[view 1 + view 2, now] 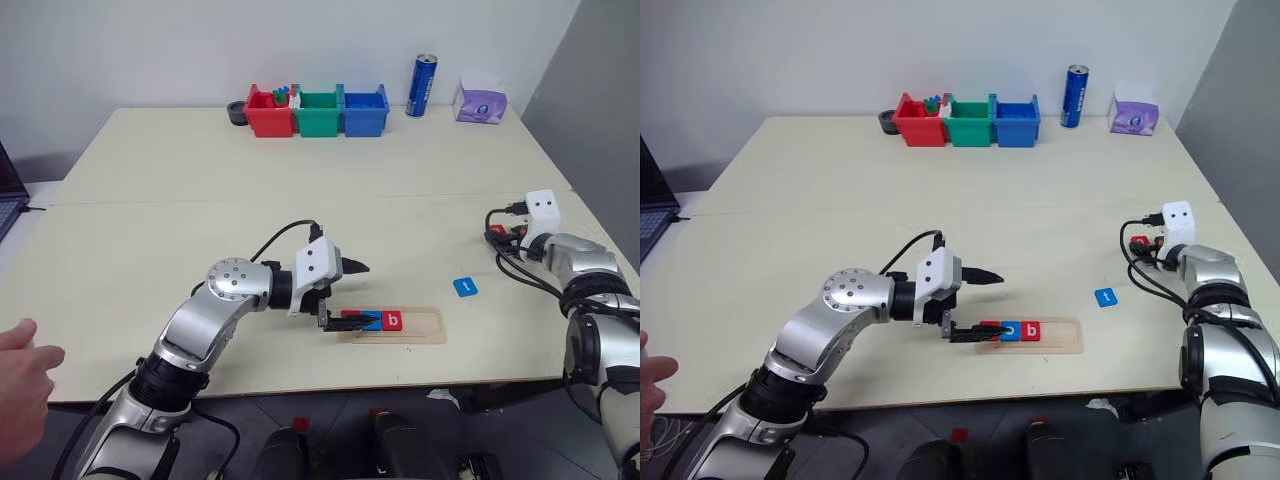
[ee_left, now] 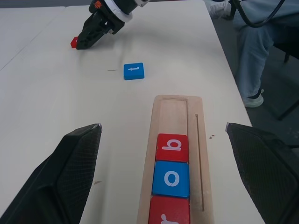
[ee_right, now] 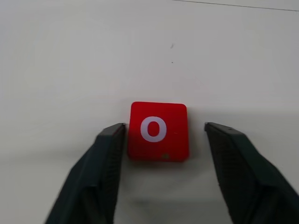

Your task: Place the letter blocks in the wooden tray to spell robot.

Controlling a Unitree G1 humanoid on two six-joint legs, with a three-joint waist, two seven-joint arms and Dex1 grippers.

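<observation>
The wooden tray (image 2: 172, 112) lies near the table's front edge and holds three letter blocks in a row: red r (image 2: 169, 212), blue o (image 2: 171, 178) and red b (image 2: 172, 148). My left gripper (image 1: 345, 295) hovers at the tray's left end, open wide, with nothing between its fingers. A blue t block (image 1: 465, 287) lies flat on the table to the right of the tray. Further right, a red o block (image 3: 159, 130) lies on the table between the fingers of my right gripper (image 3: 164, 127). One finger touches its edge and the other stands a little apart.
Red (image 1: 268, 112), green (image 1: 318, 112) and blue (image 1: 365, 110) bins stand at the table's far edge, with a blue can (image 1: 423, 85) and a purple pack (image 1: 480, 102) to their right. A person's hand (image 1: 25, 370) is at the front left, and a person's legs (image 2: 261, 46) are beyond the table's front edge.
</observation>
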